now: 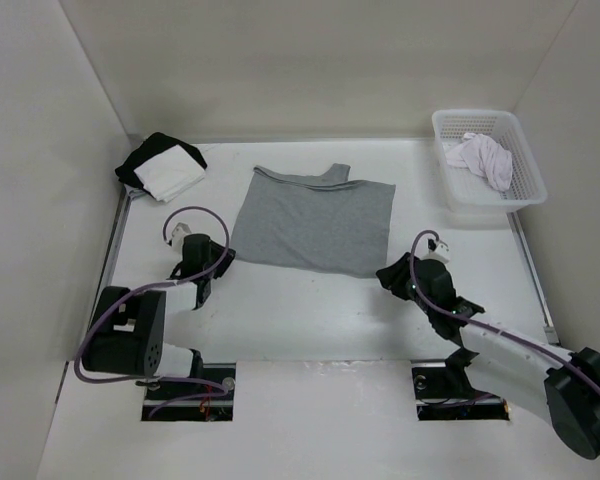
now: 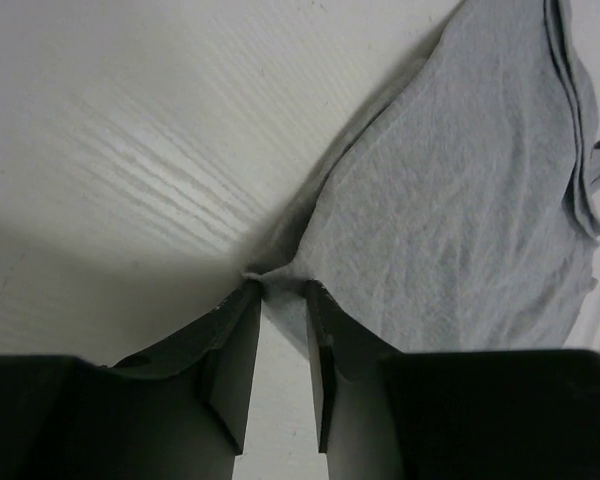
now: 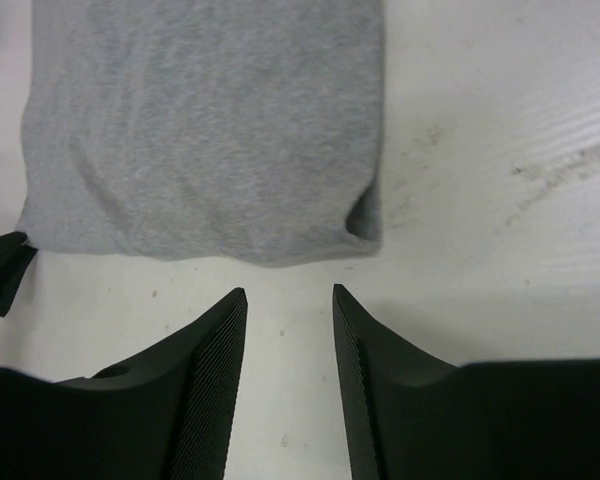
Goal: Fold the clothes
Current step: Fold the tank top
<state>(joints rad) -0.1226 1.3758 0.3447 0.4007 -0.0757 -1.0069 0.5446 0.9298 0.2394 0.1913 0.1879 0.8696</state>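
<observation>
Both tools apart, my left tool (image 2: pixel 280 290) astride a near corner of the grey top (image 1: pixel 315 220), right tool (image 3: pixel 290 295) just off its hem, over bare desk (image 1: pixel 310 320).

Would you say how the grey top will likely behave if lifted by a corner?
Probably floppy: the grey top lies flat, its corner puckering by the left gripper. Likely light, since the fabric looks thin. Its folded layers may slide apart.

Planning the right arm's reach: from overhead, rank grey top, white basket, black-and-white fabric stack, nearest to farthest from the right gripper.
1. grey top, just beyond the right gripper.
2. white basket, back right.
3. black-and-white fabric stack, back left.
</observation>
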